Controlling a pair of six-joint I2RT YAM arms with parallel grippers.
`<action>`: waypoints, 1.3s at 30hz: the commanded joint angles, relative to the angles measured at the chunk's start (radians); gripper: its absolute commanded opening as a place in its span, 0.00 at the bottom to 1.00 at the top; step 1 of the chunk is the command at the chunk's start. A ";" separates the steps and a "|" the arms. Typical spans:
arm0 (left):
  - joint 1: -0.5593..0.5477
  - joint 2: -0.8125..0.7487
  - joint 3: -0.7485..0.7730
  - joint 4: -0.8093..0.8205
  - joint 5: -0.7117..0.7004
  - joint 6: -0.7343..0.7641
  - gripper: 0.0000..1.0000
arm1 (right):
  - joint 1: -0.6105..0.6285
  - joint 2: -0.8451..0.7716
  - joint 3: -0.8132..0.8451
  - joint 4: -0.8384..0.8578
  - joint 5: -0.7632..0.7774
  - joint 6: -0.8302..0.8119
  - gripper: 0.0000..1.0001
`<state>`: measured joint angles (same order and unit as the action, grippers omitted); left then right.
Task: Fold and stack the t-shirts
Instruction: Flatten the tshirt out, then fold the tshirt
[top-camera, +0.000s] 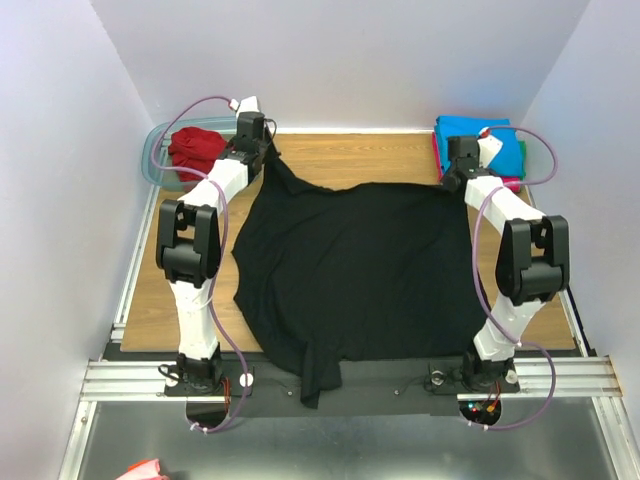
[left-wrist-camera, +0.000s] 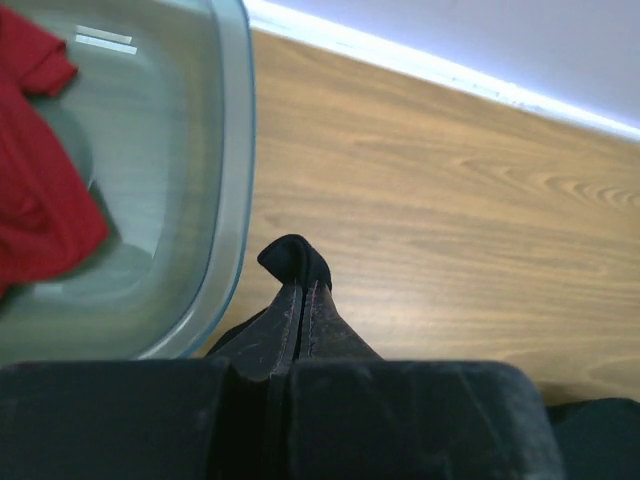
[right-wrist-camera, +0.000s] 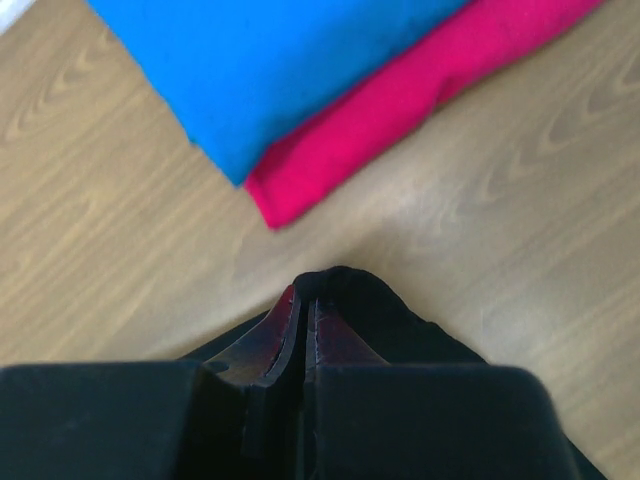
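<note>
Pinching far corners of the black t-shirt (top-camera: 355, 270), the left end effector (left-wrist-camera: 303, 290) and right end effector (right-wrist-camera: 305, 296) are clamped closed.

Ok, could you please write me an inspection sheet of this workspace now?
Surface: wooden table, mostly covered.
Job's things: black t-shirt spread out, one part over the near edge; red t-shirt crumpled in plastic tub; turquoise t-shirt folded on magenta t-shirt, far right.
Clutter: the tub, far left.
Grippers: left gripper and right gripper each shut on a far corner of the black t-shirt.
Cables: purple cables loop along both arms.
Surroundings: plain white walls.
</note>
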<state>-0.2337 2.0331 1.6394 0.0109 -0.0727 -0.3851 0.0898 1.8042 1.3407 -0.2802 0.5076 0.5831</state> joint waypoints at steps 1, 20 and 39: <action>0.005 0.038 0.095 0.057 0.017 0.018 0.00 | -0.050 0.049 0.100 0.088 -0.024 -0.035 0.00; 0.002 -0.163 -0.252 0.107 0.067 -0.116 0.00 | -0.087 0.025 0.091 0.096 -0.073 -0.138 0.00; -0.093 -0.680 -0.798 0.001 -0.013 -0.435 0.00 | -0.085 -0.172 -0.090 0.096 -0.066 -0.204 0.00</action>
<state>-0.3061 1.4551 0.9039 0.0345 -0.0414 -0.7368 0.0078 1.6848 1.2644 -0.2234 0.4259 0.3996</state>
